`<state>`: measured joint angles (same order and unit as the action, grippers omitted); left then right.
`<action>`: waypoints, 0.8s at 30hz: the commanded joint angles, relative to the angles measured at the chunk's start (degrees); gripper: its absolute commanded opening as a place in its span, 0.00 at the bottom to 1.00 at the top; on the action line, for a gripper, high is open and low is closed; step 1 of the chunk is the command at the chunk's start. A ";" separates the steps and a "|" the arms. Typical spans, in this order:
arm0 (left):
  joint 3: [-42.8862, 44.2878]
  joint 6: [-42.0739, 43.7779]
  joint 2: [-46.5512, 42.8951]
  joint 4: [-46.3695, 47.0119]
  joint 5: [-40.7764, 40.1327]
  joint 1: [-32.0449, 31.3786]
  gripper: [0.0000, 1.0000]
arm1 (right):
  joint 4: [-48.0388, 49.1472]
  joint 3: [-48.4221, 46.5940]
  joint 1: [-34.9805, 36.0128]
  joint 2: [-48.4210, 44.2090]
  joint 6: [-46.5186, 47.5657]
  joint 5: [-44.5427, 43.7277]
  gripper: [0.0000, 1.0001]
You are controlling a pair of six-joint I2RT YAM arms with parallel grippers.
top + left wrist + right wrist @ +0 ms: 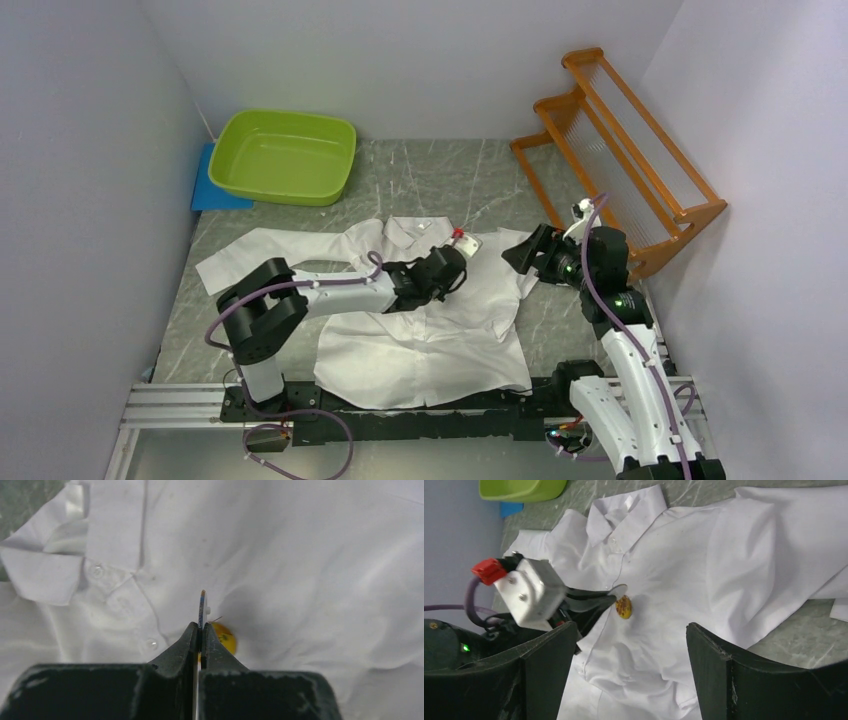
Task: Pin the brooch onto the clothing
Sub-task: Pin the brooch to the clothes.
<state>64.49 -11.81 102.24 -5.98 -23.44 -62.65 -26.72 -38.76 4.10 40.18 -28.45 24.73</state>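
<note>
1. Far left, a green basin [283, 155] sits in the corner against the wall on a blue mat [212, 192]. A bare strip of grey tabletop [450, 175] separates it from the shirt.
2. The white shirt [430, 335] lies flat mid-tabletop, collar to the far side. One sleeve spreads toward the left wall and the hem reaches the near rail.
3. The left pincer [201, 630] is low over the shirt's chest, just right of the button placket. It is clenched on a thin edge-on part of the brooch [624, 606], whose yellow oval face rests on the cloth against the pincer's tip.
4. The right pincer [522, 252] hangs over the shirt's right edge, released wide and empty. It stands well apart from the brooch, with open cloth between them.
5. Far right, a wooden rack [625, 150] leans along the wall. Its near end and the right arm overlap in view.
</note>
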 commanded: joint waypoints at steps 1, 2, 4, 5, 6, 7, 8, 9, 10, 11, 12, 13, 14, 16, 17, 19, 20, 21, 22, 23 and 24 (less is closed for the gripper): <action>-3.20 0.07 -3.88 5.32 -0.24 1.78 0.03 | 4.49 0.50 -0.28 -0.26 0.74 -2.94 0.85; -3.49 1.60 -3.50 4.97 -2.31 1.95 0.03 | 4.27 0.60 -0.25 -0.38 0.76 -3.09 0.86; -3.01 6.09 -2.08 4.28 -5.20 2.00 0.03 | 3.98 0.81 -0.23 -0.85 0.84 -3.75 0.88; -2.32 7.71 -1.01 3.27 -6.64 1.98 0.03 | 3.72 0.85 -0.23 -1.20 0.95 -4.08 0.89; -1.54 9.62 0.10 2.70 -7.99 1.96 0.03 | 3.41 0.74 -0.23 -1.64 1.06 -4.55 0.91; -0.72 12.00 1.28 1.95 -9.18 1.93 0.03 | 3.00 0.58 -0.27 -2.25 1.14 -5.46 0.92; 0.05 14.92 2.55 1.52 -10.42 1.85 0.03 | 2.54 0.38 -0.24 -2.75 1.30 -6.25 0.93; 0.99 16.98 4.03 1.34 -11.57 1.79 0.03 | 2.01 -0.01 -0.23 -3.38 1.43 -7.25 0.93; 1.52 18.82 5.16 1.44 -12.94 1.74 0.03 | 1.56 -0.31 -0.23 -4.10 1.58 -8.29 0.94; 1.92 20.58 6.06 1.65 -14.16 1.60 0.03 | 1.33 -0.49 -0.23 -5.03 1.72 -9.12 0.96; 2.24 22.26 6.93 1.93 -15.55 1.46 0.03 | 0.97 -0.87 -0.23 -5.93 1.87 -10.08 0.97; 2.51 23.79 7.53 2.10 -16.81 1.31 0.03 | 0.64 -1.31 -0.23 -6.90 2.06 -10.94 0.98; 2.68 25.54 8.14 2.59 -18.09 1.19 0.03 | 0.36 -1.70 -0.23 -7.71 2.32 -11.66 0.98; 3.10 28.64 9.49 3.26 -20.49 0.69 0.03 | -0.10 -2.35 -0.23 -9.35 2.71 -12.99 1.00; 3.43 29.94 10.29 3.78 -21.94 0.36 0.03 | -0.21 -2.62 -0.23 -9.87 2.96 -13.49 1.00; 4.72 32.10 12.08 3.61 -24.38 -0.46 0.03 | -0.44 -3.08 -0.23 -10.36 3.18 -13.98 1.00; 5.70 32.83 12.97 3.17 -25.50 -0.78 0.03 | -0.56 -3.13 -0.24 -10.31 3.32 -13.95 1.00; 6.57 33.34 13.85 2.84 -26.39 -1.28 0.03 | -0.61 -3.05 -0.23 -10.28 3.34 -13.88 1.00; 7.50 33.84 14.67 2.26 -26.69 -1.77 0.03 | -0.45 -2.88 -0.23 -10.22 3.24 -13.82 1.00; 8.25 34.43 15.41 1.95 -26.95 -2.34 0.03 | -0.35 -2.70 -0.23 -10.29 3.14 -13.55 1.00; 8.94 35.26 16.24 1.77 -27.21 -2.94 0.03 | -0.24 -2.50 -0.23 -10.37 3.01 -13.49 1.00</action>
<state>69.41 17.80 116.14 -4.25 -45.39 -63.37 -27.33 -39.90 3.90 29.91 -26.30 12.49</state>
